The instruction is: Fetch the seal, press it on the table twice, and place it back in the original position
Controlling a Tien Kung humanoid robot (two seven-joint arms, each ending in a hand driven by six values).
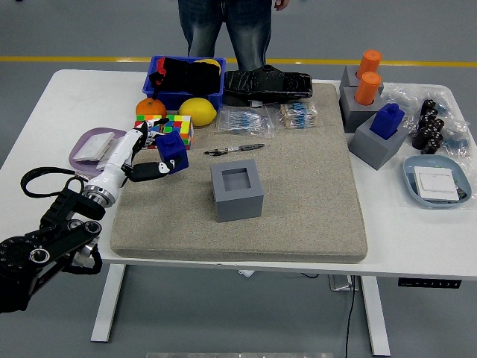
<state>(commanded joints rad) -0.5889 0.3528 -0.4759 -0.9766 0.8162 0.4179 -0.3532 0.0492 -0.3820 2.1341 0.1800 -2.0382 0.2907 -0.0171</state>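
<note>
Seal (pixel 172 151) in left hand (pixel 141 158) near mat's (pixel 313 186) left edge.

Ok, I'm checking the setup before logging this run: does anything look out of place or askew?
One thing: the grey holder in the middle of the mat is empty, because the left hand holds its blue seal above the mat's left part, tilted. The pen lies loose behind the holder. Nothing looks spilled or damaged.

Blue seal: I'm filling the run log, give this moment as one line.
left hand: shut on blue seal | seal: lifted over mat's left part | gray holder: empty | right hand: not in view
</note>
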